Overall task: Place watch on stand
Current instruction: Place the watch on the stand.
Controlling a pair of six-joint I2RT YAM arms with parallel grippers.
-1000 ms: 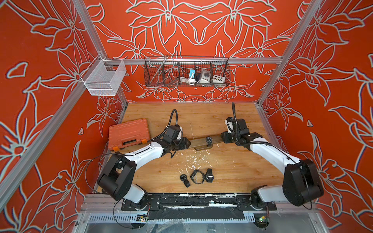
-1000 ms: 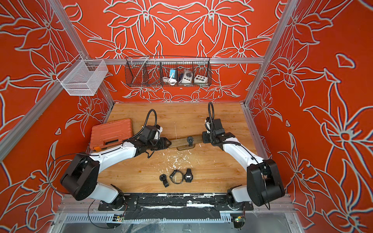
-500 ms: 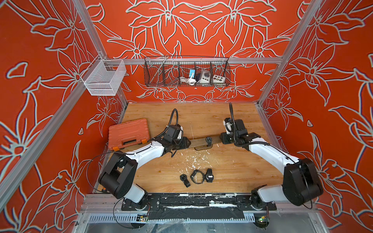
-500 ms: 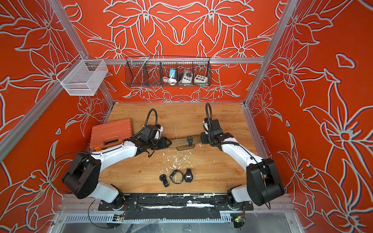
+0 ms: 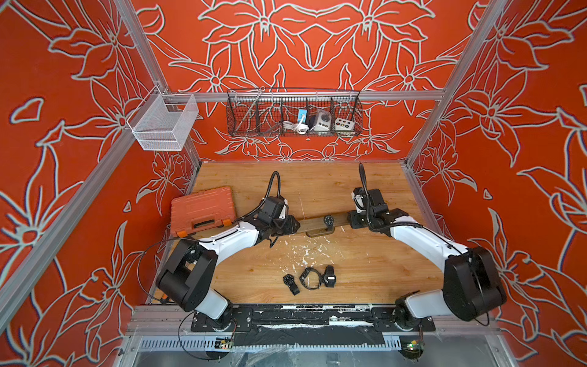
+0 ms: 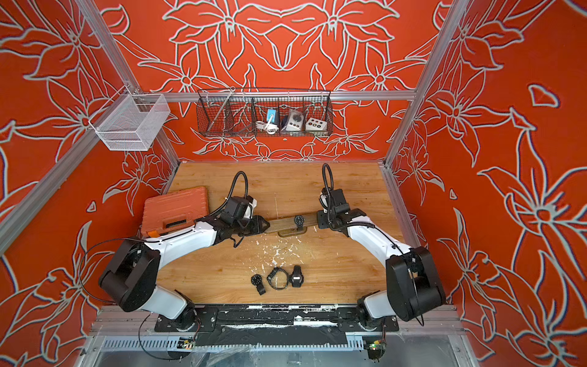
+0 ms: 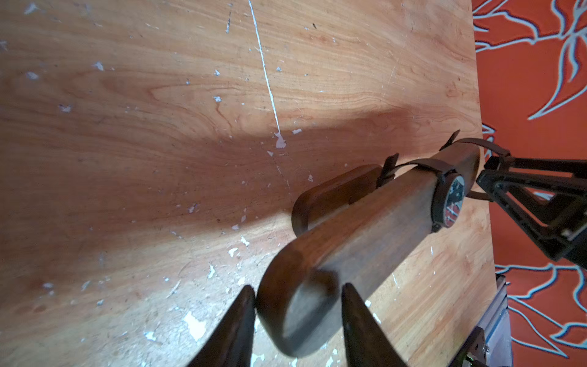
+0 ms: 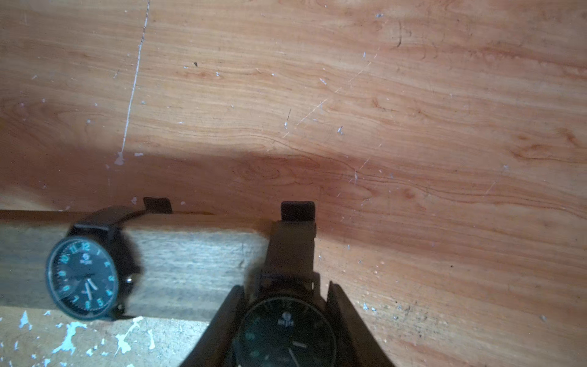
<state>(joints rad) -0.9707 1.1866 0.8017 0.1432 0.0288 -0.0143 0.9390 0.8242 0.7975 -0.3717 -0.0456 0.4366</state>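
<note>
A long, narrow brown wooden stand (image 5: 313, 222) with rounded ends rests level on its small dark base, mid-worktop (image 5: 317, 184). One dark watch (image 8: 83, 276) with teal numerals is strapped around the bar, face up. A second watch (image 8: 286, 336), also dark-faced, sits at the bar's right end, its strap looped over it.

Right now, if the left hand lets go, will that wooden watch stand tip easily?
Likely tippy: the watch stand carries a long bar over a small base. Solid wood, so probably stiff; the left hand grips one end.
</note>
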